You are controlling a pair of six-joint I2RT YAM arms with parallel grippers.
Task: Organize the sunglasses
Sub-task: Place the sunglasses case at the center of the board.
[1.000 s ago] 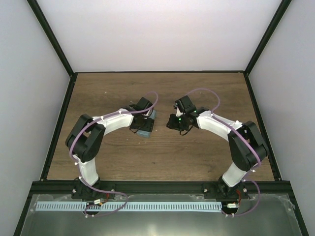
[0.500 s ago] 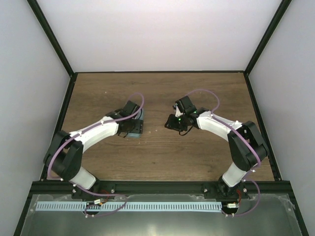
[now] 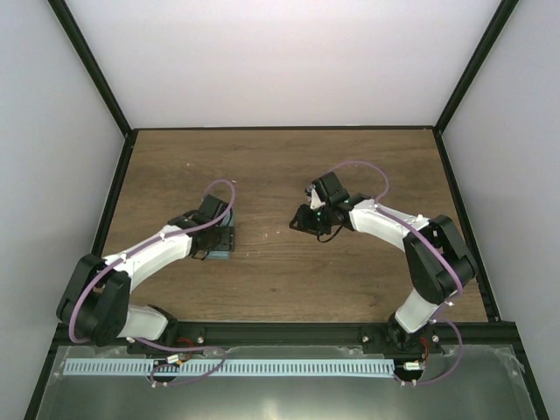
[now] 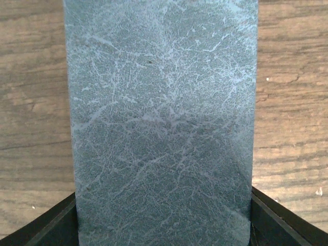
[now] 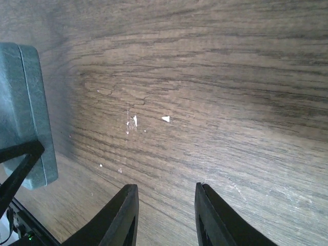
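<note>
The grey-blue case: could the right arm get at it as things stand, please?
Probably yes: only bare table lies between the open, empty right fingers and the case. The left fingers clamp it, though, leaving just its exposed part to take.

1 case (image 4: pixel 161 118); 2 pincers (image 4: pixel 164 225) (image 5: pixel 165 204)

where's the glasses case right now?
Top view: the case is left of centre over the table, clamped in the left gripper; the right gripper hovers to its right.

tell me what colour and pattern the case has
Grey-blue, with a fine pale crackled grain. The case shows best in the left wrist view.
</note>
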